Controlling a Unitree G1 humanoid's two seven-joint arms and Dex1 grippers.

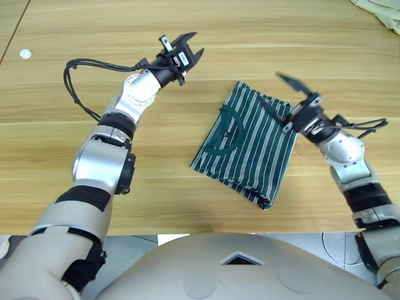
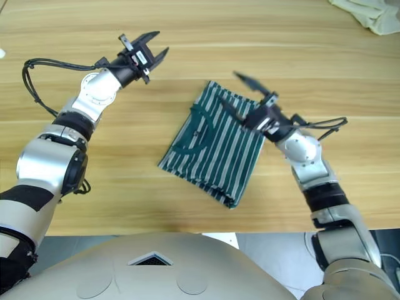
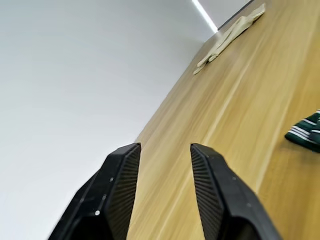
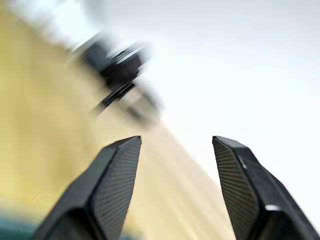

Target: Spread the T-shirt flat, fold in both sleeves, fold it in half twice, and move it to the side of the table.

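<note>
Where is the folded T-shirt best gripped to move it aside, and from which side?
Probably grip the T-shirt at its thick edge facing the robot's right, where the folded layers stack. Come in low from the right with the open right gripper, which hangs above that edge, pinching all layers so the folds hold.

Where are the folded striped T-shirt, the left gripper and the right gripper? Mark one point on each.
T-shirt (image 1: 247,147): left eye view, middle of the folded striped cloth.
left gripper (image 3: 165,146): left wrist view, midway between its open fingertips.
right gripper (image 4: 176,139): right wrist view, midway between its open fingertips.
</note>
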